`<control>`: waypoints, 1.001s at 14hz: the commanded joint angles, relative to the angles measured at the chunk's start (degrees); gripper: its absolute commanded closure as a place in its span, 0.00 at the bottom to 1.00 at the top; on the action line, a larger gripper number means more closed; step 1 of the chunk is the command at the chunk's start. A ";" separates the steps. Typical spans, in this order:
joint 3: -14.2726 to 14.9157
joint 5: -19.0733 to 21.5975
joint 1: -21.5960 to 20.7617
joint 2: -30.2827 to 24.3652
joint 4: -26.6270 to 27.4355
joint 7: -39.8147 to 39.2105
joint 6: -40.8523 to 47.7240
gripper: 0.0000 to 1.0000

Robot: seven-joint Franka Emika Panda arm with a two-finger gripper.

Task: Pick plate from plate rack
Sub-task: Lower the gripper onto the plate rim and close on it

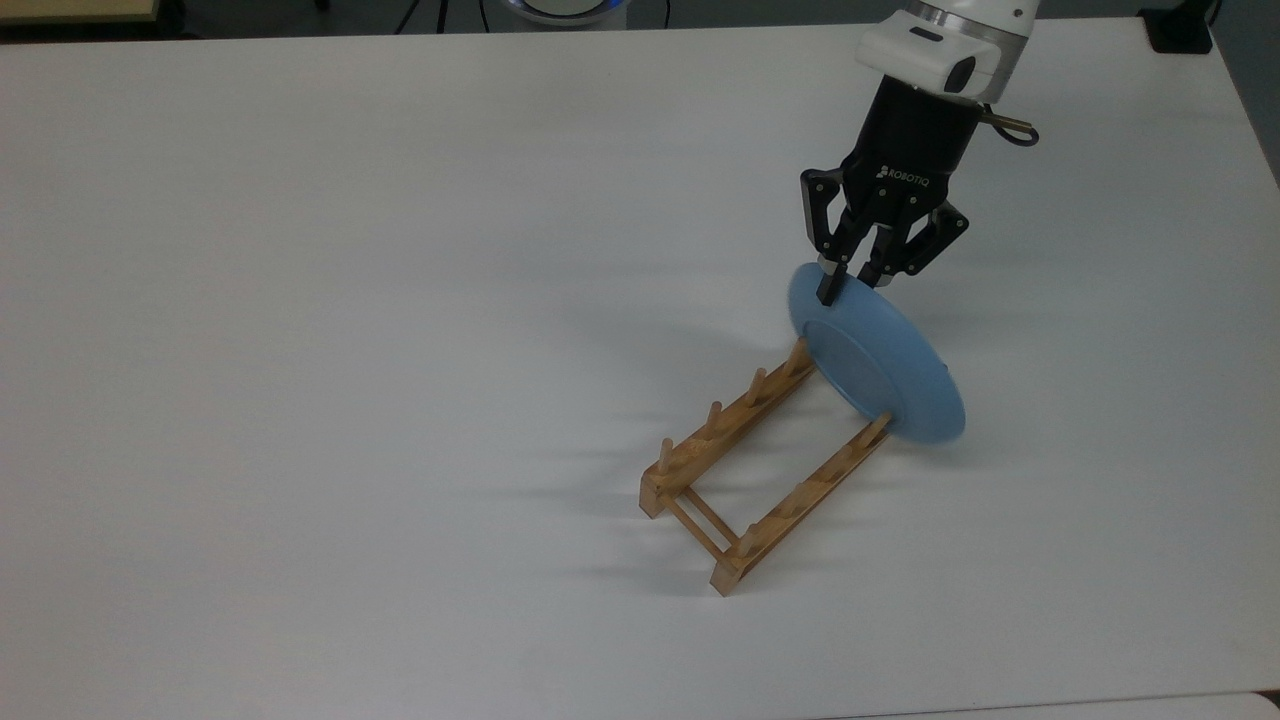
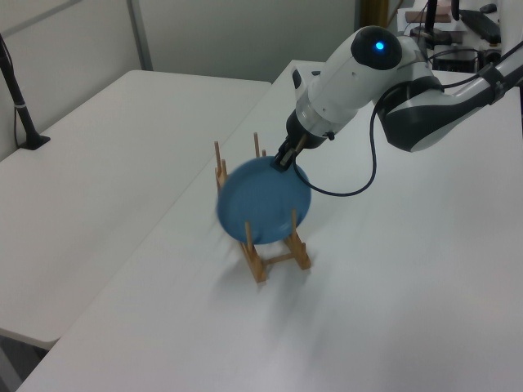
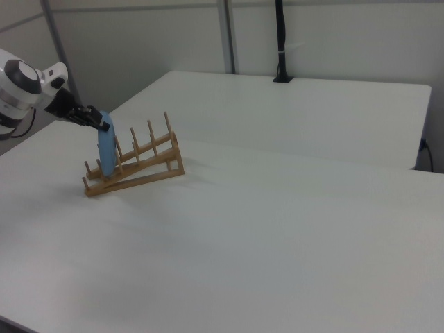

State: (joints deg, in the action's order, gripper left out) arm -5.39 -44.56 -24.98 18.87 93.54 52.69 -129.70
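Note:
The light-blue plate (image 1: 880, 365) stands on edge at the far end of the wooden plate rack (image 1: 760, 470), between its last pegs. My gripper (image 1: 848, 283) comes down on the plate's upper rim, shut on it with one finger on each face. In the left view the plate (image 2: 265, 204) faces the camera over the rack (image 2: 278, 257), and the gripper (image 2: 283, 162) pinches its top edge. In the right view the plate (image 3: 106, 149) is edge-on at the low end of the rack (image 3: 139, 170), with the gripper (image 3: 103, 125) at its top.
The rack stands on a wide white table (image 1: 350, 300). A second white table (image 2: 106, 147) adjoins it, with a black clamped pole (image 2: 23, 106) on its far side. A black post (image 3: 279, 41) rises behind the tables in the right view.

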 commanded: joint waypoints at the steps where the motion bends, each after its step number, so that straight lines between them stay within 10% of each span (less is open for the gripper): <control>1: 0.29 -2.46 -0.16 -0.58 -0.20 1.27 -0.20 0.82; 14: 0.38 -3.34 0.02 -1.29 -0.29 0.92 -0.11 0.97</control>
State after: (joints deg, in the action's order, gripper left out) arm -5.24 -46.71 -24.80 18.67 93.11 52.72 -129.70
